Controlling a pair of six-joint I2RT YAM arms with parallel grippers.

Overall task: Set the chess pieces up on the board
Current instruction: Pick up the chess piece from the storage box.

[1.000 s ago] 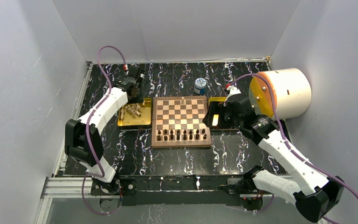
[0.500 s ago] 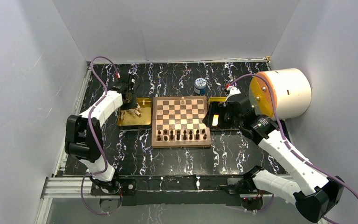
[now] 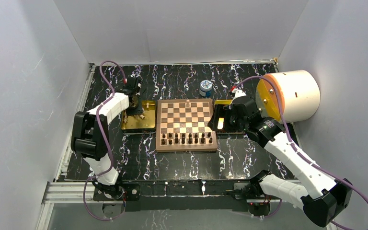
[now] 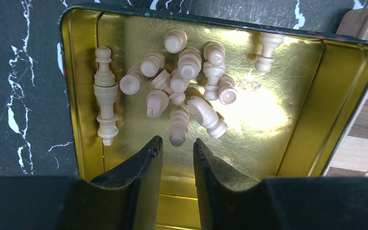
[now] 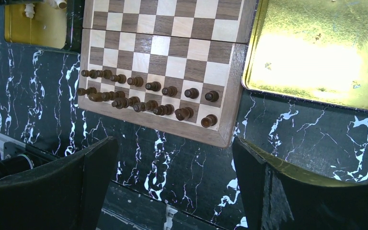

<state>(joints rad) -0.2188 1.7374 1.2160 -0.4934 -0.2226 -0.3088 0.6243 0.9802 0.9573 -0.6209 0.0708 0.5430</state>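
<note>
Cream chess pieces (image 4: 187,86): jumbled pile in the gold tray (image 4: 292,120) just left of the board (image 3: 186,120), several on their sides, a few lying apart from the heap. One cream piece (image 3: 187,102) stands upright on the board's far row.

The cream chess pieces (image 4: 190,64) look like pale, glossy turned wood. Their tray (image 4: 273,124) is glossy gold metal (mirror-bright). The board (image 5: 170,45) is smooth satin wood, the table (image 5: 287,143) glossy black, marble-patterned.

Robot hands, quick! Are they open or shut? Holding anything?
Left gripper: open just a little, tips either side of one cream chess piece, nothing gripped.
Right gripper: wide open, holding nothing.
</note>
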